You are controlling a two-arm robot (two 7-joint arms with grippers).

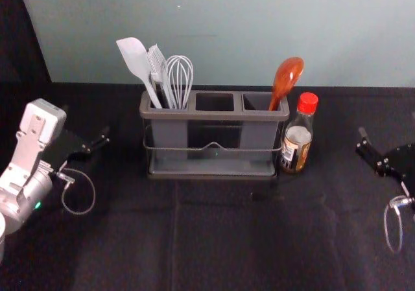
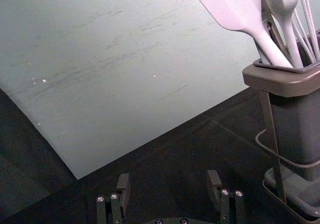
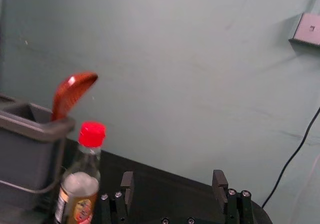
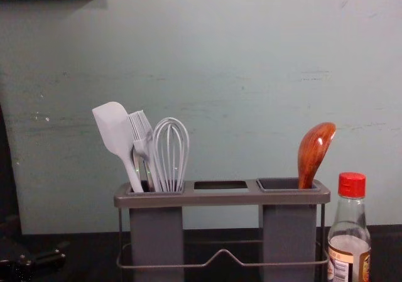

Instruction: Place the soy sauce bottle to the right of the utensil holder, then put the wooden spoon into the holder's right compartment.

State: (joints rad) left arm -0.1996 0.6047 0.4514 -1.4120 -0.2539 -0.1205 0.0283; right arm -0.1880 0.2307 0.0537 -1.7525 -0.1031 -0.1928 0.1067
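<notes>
- Middle left of the head view: my left gripper (image 1: 105, 137), fingers apart, nothing between them. A wide inward swing could catch the white spatula (image 1: 134, 58).
- Upper centre: the utensil holder (image 1: 214, 115). Bumping its rim could shove it against the bottle; it's dark grey, with a wire rail.
- Upper right of centre: the wooden spoon (image 1: 285, 80), in the right compartment. Snagging its raised head could pull it out; it's glossy red-brown, leaning right.
- Right of centre: the soy sauce bottle (image 1: 298, 139), upright just beside the holder. A low sideways sweep could topple it; red cap, clear shoulders, printed label.
- Right edge: my right gripper (image 1: 360, 140), fingers spread, empty.
</notes>
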